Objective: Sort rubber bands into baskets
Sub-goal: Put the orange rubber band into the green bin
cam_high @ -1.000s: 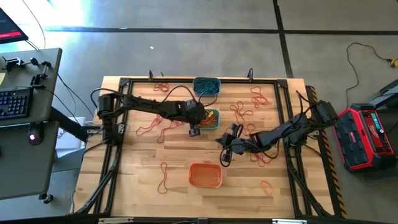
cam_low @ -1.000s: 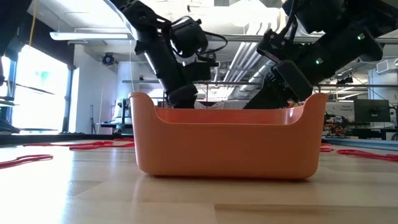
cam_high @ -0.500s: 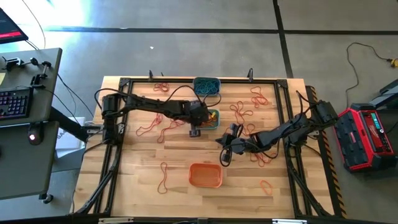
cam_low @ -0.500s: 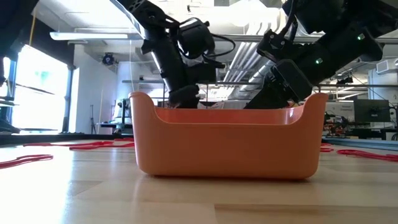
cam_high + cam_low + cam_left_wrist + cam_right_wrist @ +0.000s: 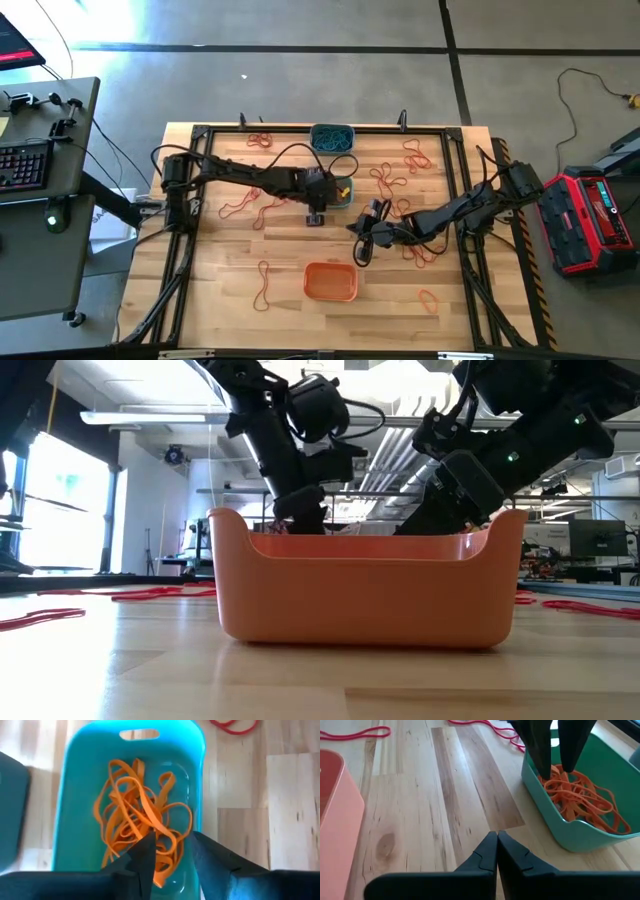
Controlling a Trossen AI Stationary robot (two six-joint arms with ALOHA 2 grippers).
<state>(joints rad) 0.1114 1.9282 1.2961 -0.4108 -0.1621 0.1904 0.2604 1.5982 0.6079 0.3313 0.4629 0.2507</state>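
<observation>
While the left gripper (image 5: 169,851) hangs directly over the teal-green basket (image 5: 75,805) near the middle of the table, its two dark fingers stand apart with nothing between them — the heap of orange rubber bands (image 5: 140,827) lies loose on the basket floor just below the fingertips. From the right wrist view the same pair of fingers (image 5: 540,742) dips down into that basket's mouth above the orange tangle. The right gripper (image 5: 497,851) sits low over bare wood between the teal-green basket and the orange basket (image 5: 330,281), its fingers pressed together and holding nothing. The grey-blue basket (image 5: 331,138) stands at the table's far edge with blue-teal bands inside. Red rubber bands (image 5: 392,180) lie scattered on the wooden table (image 5: 220,270) — some left of the left arm, some around the right arm, one (image 5: 265,285) near the orange basket.
</observation>
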